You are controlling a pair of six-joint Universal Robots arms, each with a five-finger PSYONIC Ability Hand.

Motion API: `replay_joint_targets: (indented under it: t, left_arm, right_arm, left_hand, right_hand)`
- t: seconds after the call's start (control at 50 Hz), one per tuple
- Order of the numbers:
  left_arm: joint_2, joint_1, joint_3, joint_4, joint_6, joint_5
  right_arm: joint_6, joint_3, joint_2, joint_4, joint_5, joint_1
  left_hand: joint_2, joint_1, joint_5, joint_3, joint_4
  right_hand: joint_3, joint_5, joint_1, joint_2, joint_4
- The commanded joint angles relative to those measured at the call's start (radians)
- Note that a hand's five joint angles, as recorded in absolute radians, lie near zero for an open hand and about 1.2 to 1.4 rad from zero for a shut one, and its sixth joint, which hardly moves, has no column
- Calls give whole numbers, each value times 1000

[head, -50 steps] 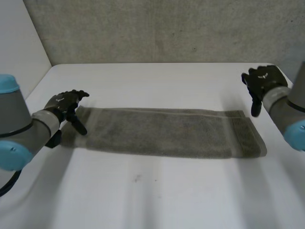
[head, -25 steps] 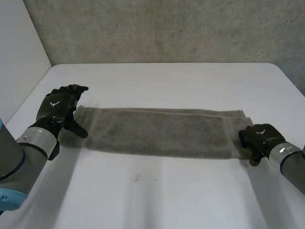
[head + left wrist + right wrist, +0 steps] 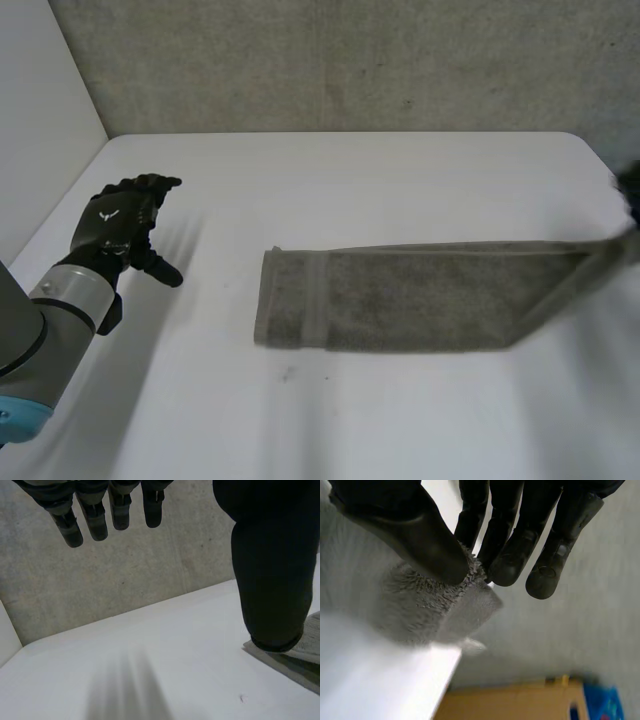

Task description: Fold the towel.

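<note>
A rough grey concrete wall [image 3: 350, 60] stands behind a white desk [image 3: 350, 180]. In the head view a grey-green terry towel [image 3: 400, 300], folded into a long strip, lies across the right half of the desk. Its banded left end is flat near the middle. Its right end rises off the surface in a taut slant toward the right hand [image 3: 631, 183], which is a dark blur at the desk's right rim. The left hand [image 3: 120, 225] hovers over the left part of the desk, well apart from the towel. Its fingers are spread and relaxed, and it holds nothing.

In the left wrist view the left hand's fingers [image 3: 107, 510] hang straight and loose, with the thumb set apart from them and nothing between. A corner of the towel [image 3: 305, 655] lies flat on the desk just past the thumb's tip. The bare white surface runs back to the concrete wall.

In the right wrist view the right hand [image 3: 420, 535] pinches the towel's edge [image 3: 420, 600] between its thumb and the fingers [image 3: 512, 555]. The fuzzy cloth bunches at the pinch and drops away below it. Beyond the desk's edge, lower down, are a brown cardboard box [image 3: 520, 702] and a blurred blue object [image 3: 602, 705].
</note>
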Motion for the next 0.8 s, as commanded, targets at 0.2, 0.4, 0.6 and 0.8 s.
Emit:
replay_joint_targets:
  t: [0.2, 0.4, 0.6, 0.8]
  left_arm:
    - [-1, 0, -4, 0, -5, 1]
    - [-1, -6, -15, 8, -4, 2]
    - [-1, -7, -21, 9, -4, 2]
    - [-2, -21, -23, 9, -4, 2]
  right_arm:
    - [142, -104, 207, -97, -24, 859]
    - [152, -84, 291, -93, -14, 907]
    - [440, 164, 8, -88, -15, 596]
    - [429, 353, 17, -85, -35, 363]
  left_hand:
    - [9, 1, -30, 10, 9]
    - [9, 1, -30, 10, 9]
    - [8, 0, -31, 9, 8]
    - [8, 0, -31, 9, 8]
  right_hand:
    - [58, 59, 75, 81, 55]
    - [-513, -513, -497, -491, -516]
    - [-1164, -1163, -1147, -1141, -1167]
    - [-1164, -1163, -1147, -1141, -1167]
